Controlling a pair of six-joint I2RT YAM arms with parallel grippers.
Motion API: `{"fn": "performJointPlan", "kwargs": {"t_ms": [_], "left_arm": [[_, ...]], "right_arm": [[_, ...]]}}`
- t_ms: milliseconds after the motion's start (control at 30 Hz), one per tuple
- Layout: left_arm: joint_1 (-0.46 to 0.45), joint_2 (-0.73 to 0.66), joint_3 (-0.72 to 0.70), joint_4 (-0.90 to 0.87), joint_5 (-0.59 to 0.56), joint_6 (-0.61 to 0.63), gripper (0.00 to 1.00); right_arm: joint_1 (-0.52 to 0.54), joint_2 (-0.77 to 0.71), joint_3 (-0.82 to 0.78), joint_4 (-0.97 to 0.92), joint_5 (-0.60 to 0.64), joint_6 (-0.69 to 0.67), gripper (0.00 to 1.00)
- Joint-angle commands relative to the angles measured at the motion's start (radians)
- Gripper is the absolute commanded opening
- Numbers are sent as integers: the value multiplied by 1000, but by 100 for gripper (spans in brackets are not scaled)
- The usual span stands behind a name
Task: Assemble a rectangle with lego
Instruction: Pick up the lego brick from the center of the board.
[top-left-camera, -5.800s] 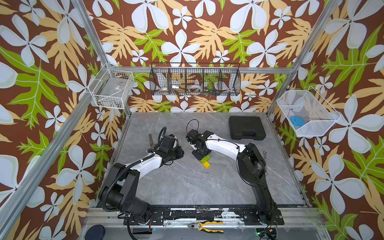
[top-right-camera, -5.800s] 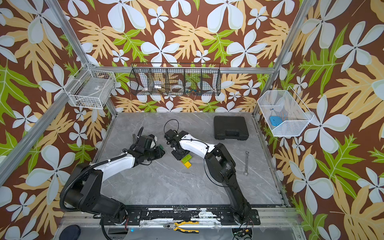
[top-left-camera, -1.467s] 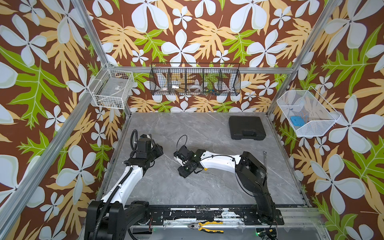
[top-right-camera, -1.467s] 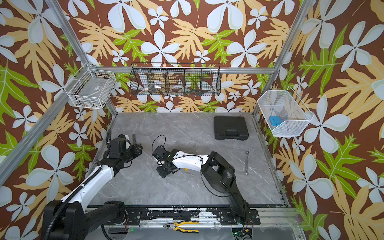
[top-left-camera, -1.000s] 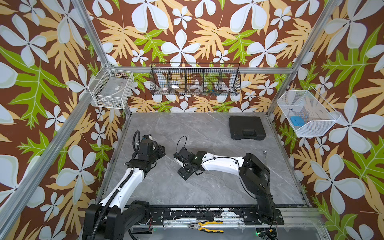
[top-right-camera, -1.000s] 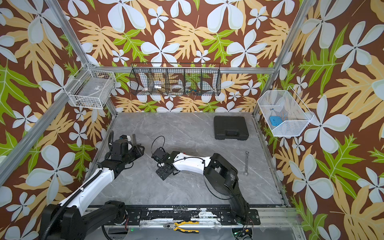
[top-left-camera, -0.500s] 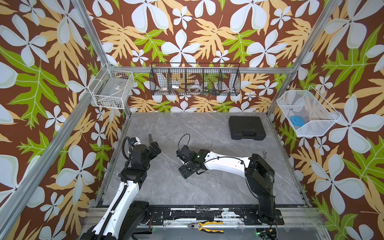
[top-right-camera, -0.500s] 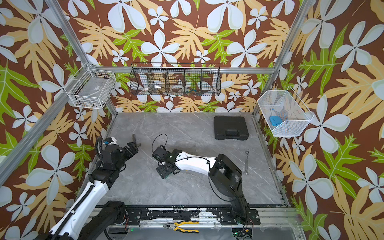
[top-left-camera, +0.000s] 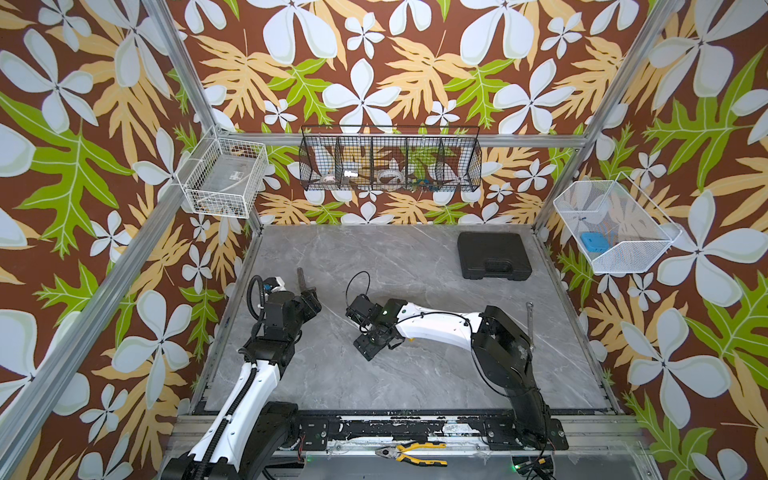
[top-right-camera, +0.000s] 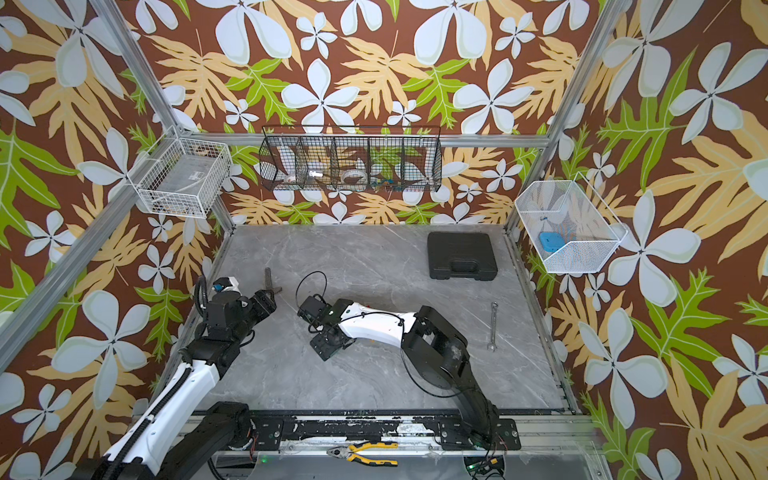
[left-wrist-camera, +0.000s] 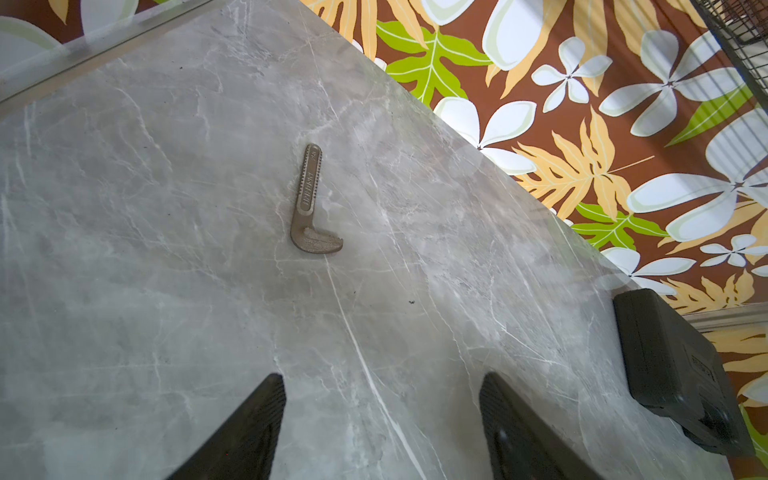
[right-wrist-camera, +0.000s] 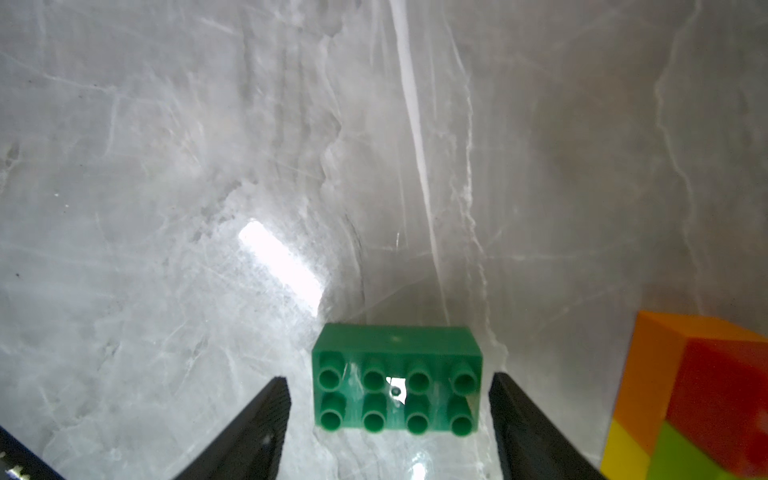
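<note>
**Right arm.** The right end effector (top-left-camera: 371, 343) sits low on the grey marble tabletop (top-left-camera: 415, 374) near its centre, jaws apart. They straddle a dark green lego brick (right-wrist-camera: 397, 380), which lies on the tabletop with its studs facing the wrist camera. A narrow gap shows between the brick and each of the fingers (right-wrist-camera: 253, 428). Just beside it, outside the jaws, stands the joined block (right-wrist-camera: 702, 395) of orange, red, yellow and lime bricks. The right arm hides both from the top views.

**Left arm.** The left end effector (left-wrist-camera: 382, 376) is held above the left side of the tabletop, jaws apart and holding nothing. It points towards a metal wrench jaw (left-wrist-camera: 309, 199) lying flat.

**Other items.** A black case (top-left-camera: 493, 255) sits in the far right corner, and a spanner (top-left-camera: 530, 322) lies near the right edge
</note>
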Motion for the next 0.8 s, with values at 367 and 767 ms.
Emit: {"fn": "performJointPlan", "kwargs": {"t_ms": [367, 767], "left_arm": [[2, 24, 12, 45, 29, 3, 82], [2, 31, 18, 51, 46, 4, 81]], "right_arm": [[7, 16, 23, -56, 34, -13, 67], [21, 38, 39, -65, 32, -12, 68]]}}
